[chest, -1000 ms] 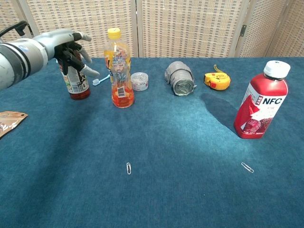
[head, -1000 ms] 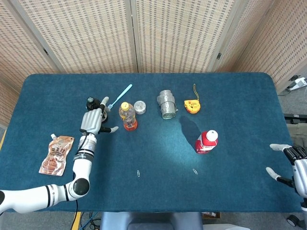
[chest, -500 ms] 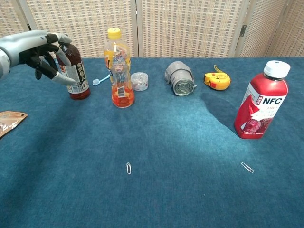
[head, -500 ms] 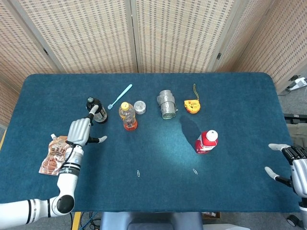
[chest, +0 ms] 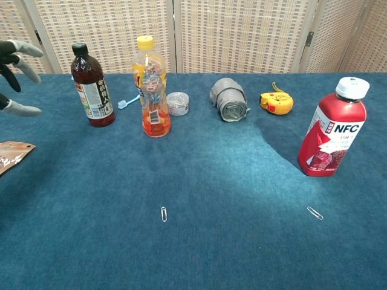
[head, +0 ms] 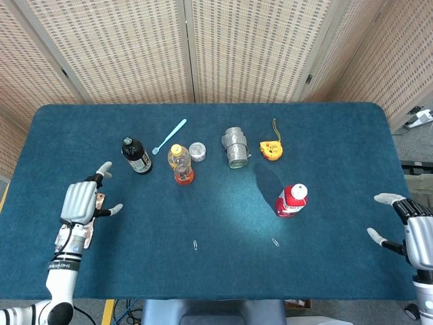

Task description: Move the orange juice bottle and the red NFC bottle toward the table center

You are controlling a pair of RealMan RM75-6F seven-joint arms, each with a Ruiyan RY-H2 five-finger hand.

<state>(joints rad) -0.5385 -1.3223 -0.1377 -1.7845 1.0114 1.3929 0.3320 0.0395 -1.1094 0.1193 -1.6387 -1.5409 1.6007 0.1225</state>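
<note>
The orange juice bottle [head: 180, 164] [chest: 151, 86], yellow-capped, stands upright left of the table's middle. Further right stands the red NFC bottle [head: 291, 200] [chest: 332, 129] with its white cap. My left hand [head: 82, 201] hovers open near the left front of the table, well left of the juice bottle; only its fingertips [chest: 18, 60] show at the chest view's left edge. At the right edge my right hand [head: 410, 230] is open and apart from the NFC bottle. Neither hand holds anything.
A dark bottle [head: 137, 156] [chest: 92, 84] stands left of the juice bottle. Behind lie a blue toothbrush [head: 169, 136], a small round tin [head: 197, 151], a grey tape roll [head: 235, 147] and a yellow tape measure [head: 270, 149]. A brown pouch [chest: 11, 153] lies left. Two paper clips [chest: 163, 213] [chest: 314, 212] lie near the front.
My left hand has pulled back from beside the dark bottle toward the left front of the table. The right hand has shifted slightly. The bottles have not moved.
</note>
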